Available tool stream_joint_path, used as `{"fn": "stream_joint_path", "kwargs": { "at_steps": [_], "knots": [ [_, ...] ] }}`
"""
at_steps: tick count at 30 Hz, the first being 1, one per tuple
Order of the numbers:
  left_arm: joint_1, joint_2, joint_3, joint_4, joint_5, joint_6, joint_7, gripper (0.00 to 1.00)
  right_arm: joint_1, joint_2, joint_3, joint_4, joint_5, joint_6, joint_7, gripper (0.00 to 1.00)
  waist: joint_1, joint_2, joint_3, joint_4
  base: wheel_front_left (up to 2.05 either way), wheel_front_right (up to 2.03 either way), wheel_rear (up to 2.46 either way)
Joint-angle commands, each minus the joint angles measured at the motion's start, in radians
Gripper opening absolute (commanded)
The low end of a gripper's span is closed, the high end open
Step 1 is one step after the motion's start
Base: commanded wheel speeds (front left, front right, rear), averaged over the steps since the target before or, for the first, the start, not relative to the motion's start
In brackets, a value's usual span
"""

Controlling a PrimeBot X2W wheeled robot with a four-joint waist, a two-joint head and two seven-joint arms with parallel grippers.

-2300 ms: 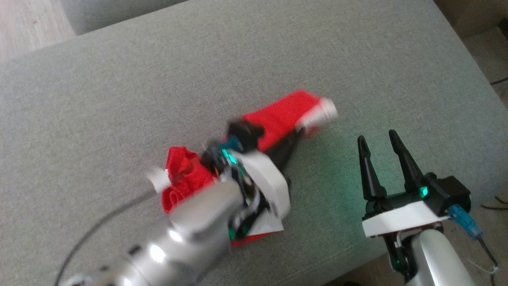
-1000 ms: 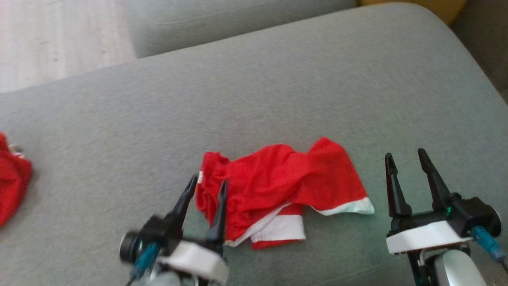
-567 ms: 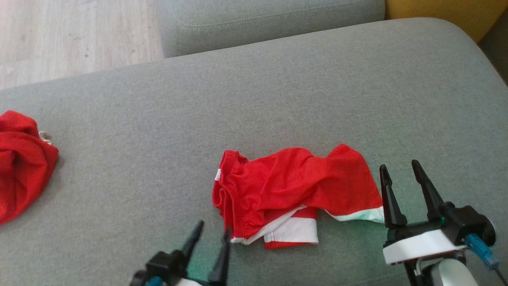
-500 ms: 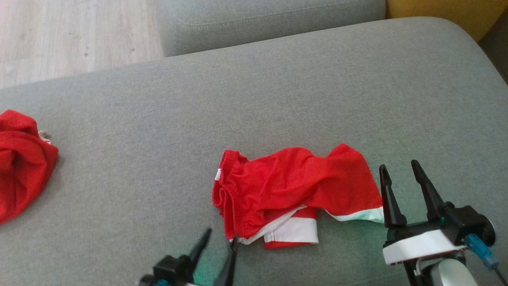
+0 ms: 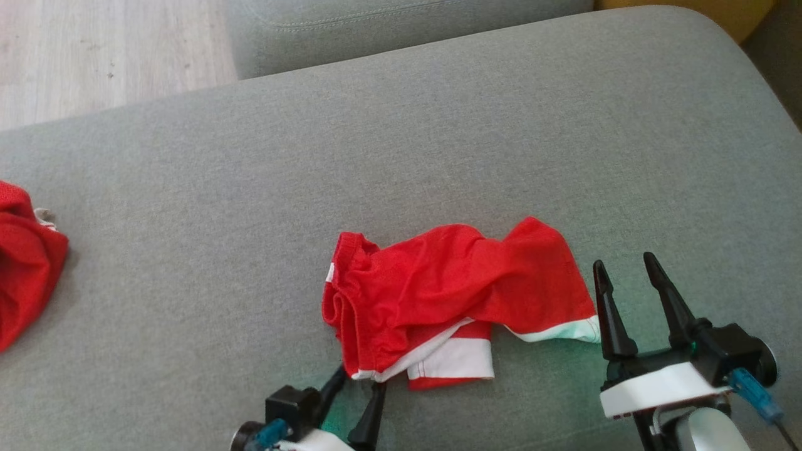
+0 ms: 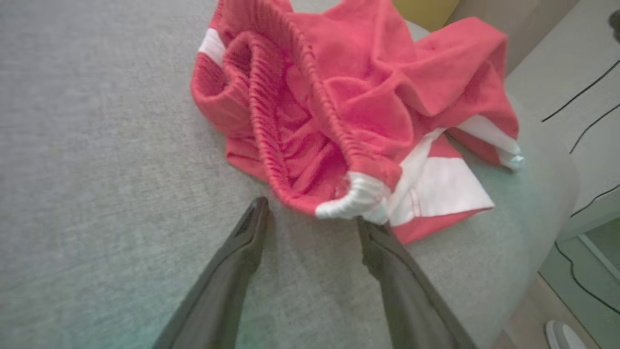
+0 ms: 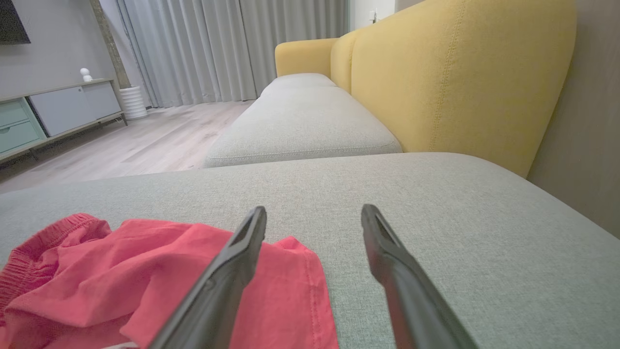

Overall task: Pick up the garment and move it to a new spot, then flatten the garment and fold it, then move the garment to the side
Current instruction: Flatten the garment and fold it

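**Change.** The garment (image 5: 438,294), red shorts with white trim, is out of the left claw (image 5: 361,379) and lies loose on the grey sofa cushion (image 5: 438,125). A couple of seconds back that claw was down on it. The head camera shifted in between, so the garment's drift in frame is not counted as motion.

Since the release the left claw backed off toward the robot and has now come in again. Its fingers are spread, with the tips at the garment's near edge, either side of the white end of the waistband (image 6: 356,196). I cannot tell whether a tip touches cloth. The right claw (image 5: 623,259) is unchanged: fingers spread, holding nothing, just right of the garment beside the white leg hem (image 5: 557,330).

**Reading.** The move to a new spot looks done, and flattening is the step in hand. The garment is far from flat:
- The waistband is bunched and gaping at its left end.
- One leg is twisted over the other.
- A trimmed panel is tucked under at the near side.

The left claw appears lined up to pinch the waistband corner and the right is placed for the hem, so a stretch from both ends seems likely.

**Surroundings.** A second red cloth (image 5: 25,263) lies well left of the garment, apart from it. Beyond the garment are another grey cushion (image 5: 376,25), wood floor (image 5: 94,50) and a yellow backrest (image 7: 460,72). The cushion's near edge runs close behind the garment's near side.

**Obstructions.** Nothing stands between either claw and the garment. The risk is the doubled waistband: a pinch may take both layers, and the shorts would then not open out.
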Motion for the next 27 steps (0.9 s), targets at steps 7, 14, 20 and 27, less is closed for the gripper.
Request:
{"fn": "stream_joint_path", "kwargs": {
  "at_steps": [7, 14, 20, 27],
  "knots": [
    [-0.042, -0.016, 0.074, -0.078, -0.029, -0.032, -0.018, 0.87, -0.033, -0.010, 0.012, -0.027, -0.005, 0.008, -0.011, 1.00, -0.0001, -0.0001, -0.007, 0.000, 0.00, 0.00, 0.00],
    [-0.032, -0.011, 0.094, -0.150, -0.059, -0.038, -0.004, 0.95, -0.031, -0.008, 0.018, -0.024, -0.006, 0.008, -0.011, 1.00, -0.0001, -0.0001, -0.017, 0.000, 0.00, 0.00, 0.00],
    [0.002, 0.004, 0.096, -0.213, -0.107, -0.039, 0.042, 1.00, -0.030, -0.007, 0.018, -0.023, -0.005, 0.008, -0.011, 1.00, -0.0001, -0.0001, -0.020, -0.007, 0.00, 0.00, 0.00],
    [0.044, 0.032, 0.104, -0.287, -0.154, -0.022, 0.092, 1.00, -0.029, -0.006, 0.013, -0.024, -0.005, 0.008, -0.011, 1.00, -0.0001, -0.0001, -0.018, -0.009, 0.00, 0.00, 0.00]
  ]
}}
